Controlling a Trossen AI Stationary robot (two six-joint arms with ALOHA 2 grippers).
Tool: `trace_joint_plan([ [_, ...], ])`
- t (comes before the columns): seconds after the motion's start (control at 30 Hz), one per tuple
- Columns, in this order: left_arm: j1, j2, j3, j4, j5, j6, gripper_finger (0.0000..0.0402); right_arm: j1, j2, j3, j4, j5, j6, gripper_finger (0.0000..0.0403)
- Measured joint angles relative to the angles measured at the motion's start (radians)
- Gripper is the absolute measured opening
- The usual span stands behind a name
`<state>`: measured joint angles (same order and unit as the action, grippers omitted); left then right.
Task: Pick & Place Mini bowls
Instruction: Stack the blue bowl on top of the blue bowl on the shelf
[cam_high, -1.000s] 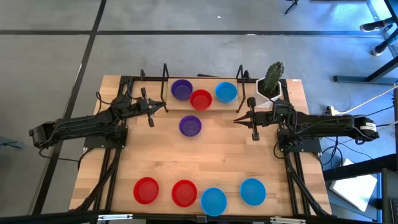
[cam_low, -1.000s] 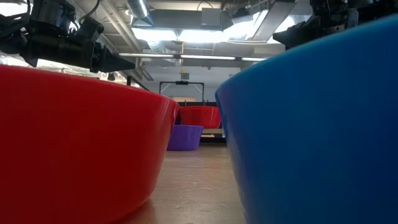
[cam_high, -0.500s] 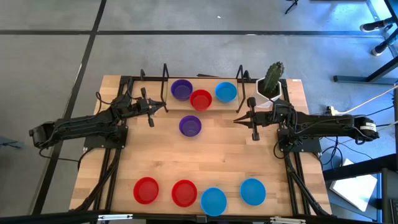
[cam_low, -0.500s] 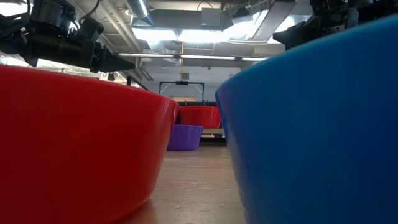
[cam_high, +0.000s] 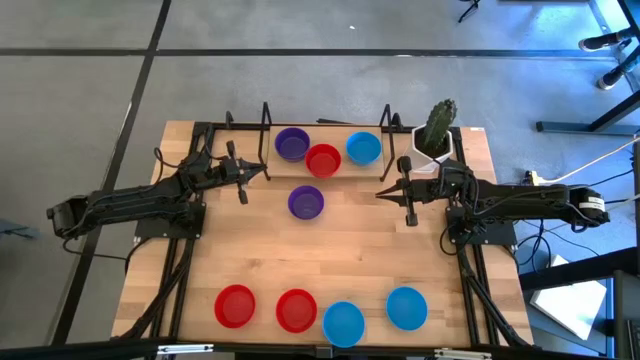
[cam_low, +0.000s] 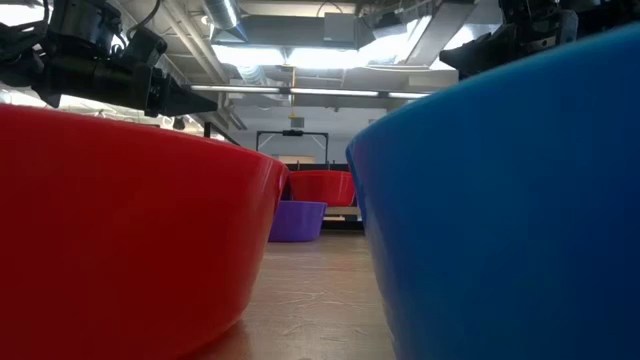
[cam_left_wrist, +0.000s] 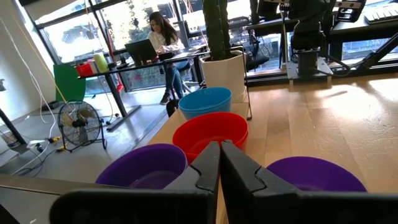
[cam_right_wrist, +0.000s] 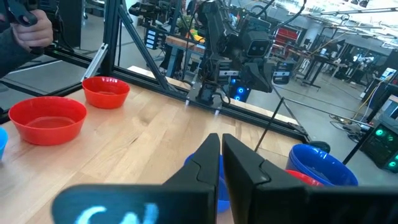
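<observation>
Near edge of the table (cam_high: 330, 250): two red bowls (cam_high: 235, 305), two blue bowls (cam_high: 406, 307). Mid-table, a lone purple bowl (cam_high: 306, 202) between the left gripper (cam_high: 262, 173) and right gripper (cam_high: 381, 192), both closed, empty. Far edge: purple, red, blue trio (cam_high: 323, 159) beside the cactus (cam_high: 437, 128)

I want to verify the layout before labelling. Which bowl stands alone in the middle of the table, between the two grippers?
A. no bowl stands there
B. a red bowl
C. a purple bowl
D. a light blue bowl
C: in the high view a purple bowl sits by itself mid-table, between the left gripper and the right gripper, apart from the three bowls at the far edge and the four at the near edge.
</observation>
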<state>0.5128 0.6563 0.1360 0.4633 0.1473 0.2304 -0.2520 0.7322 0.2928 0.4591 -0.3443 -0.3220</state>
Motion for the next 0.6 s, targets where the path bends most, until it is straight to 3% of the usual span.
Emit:
trace_joint_plan([
  [0.47, 0.000, 0.000, 0.000, 0.000, 0.000, 0.000, 0.0007, 0.000, 0.000, 0.000, 0.000, 0.000, -0.001, 0.0021],
  [0.6, 0.000, 0.000, 0.000, 0.000, 0.000, 0.000, 0.0007, 0.018, 0.001, 0.025, -0.008, -0.060, 0.082, 0.0021],
])
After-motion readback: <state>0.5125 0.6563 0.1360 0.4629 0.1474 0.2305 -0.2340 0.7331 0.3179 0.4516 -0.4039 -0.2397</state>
